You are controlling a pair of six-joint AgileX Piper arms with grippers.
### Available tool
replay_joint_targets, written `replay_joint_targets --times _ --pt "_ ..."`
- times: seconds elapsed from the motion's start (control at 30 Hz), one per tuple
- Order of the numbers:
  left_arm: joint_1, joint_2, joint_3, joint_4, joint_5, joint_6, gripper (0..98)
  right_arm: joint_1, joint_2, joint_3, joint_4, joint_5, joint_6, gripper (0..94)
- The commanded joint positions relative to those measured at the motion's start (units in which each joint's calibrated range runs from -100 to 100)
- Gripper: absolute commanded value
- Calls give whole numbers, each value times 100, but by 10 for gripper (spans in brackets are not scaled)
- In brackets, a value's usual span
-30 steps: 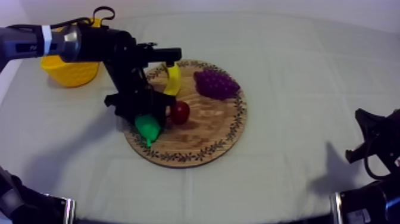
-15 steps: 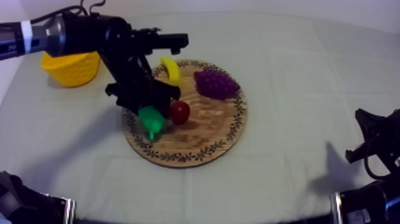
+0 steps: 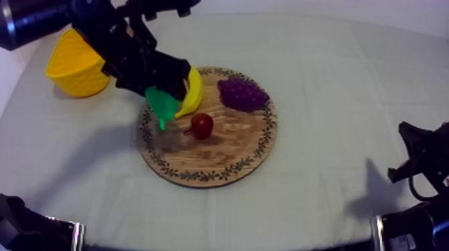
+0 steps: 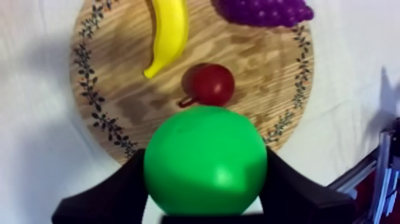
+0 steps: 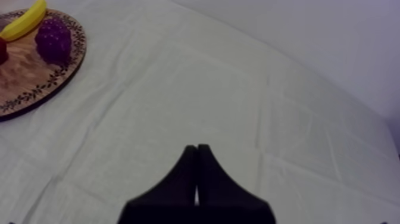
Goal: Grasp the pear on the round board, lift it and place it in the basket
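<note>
Gripping the pear (image 3: 162,103), my left gripper (image 3: 159,92) hangs above the left part of the wooden board (image 3: 227,157). The arm comes in from the upper left of the top view. The pear is bright green, and its narrow stem end points down toward the wood. It is held clear of the board, with a faint shadow on the wood beneath it.

In the left wrist view the pear (image 4: 205,158) sits between the two black fingers (image 4: 113,193) of the left gripper (image 4: 205,193), one pressed to each side. Beyond it lies the board (image 4: 119,101) with its leafy patterned rim. On the board are the banana (image 4: 168,33), the small red fruit (image 4: 208,84) and the bunch of grapes (image 4: 265,11). The red fruit lies just beyond the pear, and its stem points to the left.

From above, the banana (image 3: 194,93) lies at the board's far left rim, partly behind the held pear. The grapes (image 3: 244,93) lie at the far side and the small red fruit (image 3: 202,125) near the middle. The three are apart from one another.

The yellow basket (image 3: 73,67) stands on the cloth (image 3: 334,80) at the far left of the table, beside the left arm and well apart from the pear.

My right gripper (image 3: 417,160) sits low at the right edge of the table, far from the board. In its own wrist view the right gripper (image 5: 196,164) has its fingers lying together as a narrow wedge with nothing between them, over bare cloth. The board (image 5: 30,77), banana (image 5: 27,21) and grapes (image 5: 53,39) show far off.
</note>
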Motion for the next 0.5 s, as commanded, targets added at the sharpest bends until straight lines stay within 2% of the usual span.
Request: replay_joint_targets --times 0.0,0.3,0.47 --pt "-2 -123 -68 -12 62 -11 464 0 -3 -2 1 2 -1 2" --pt "56 -354 -665 -145 372 -5 444 0 -3 -2 1 2 -1 2" --pt "-85 -298 -724 -221 405 -59 441 0 -3 -2 1 2 -1 2"
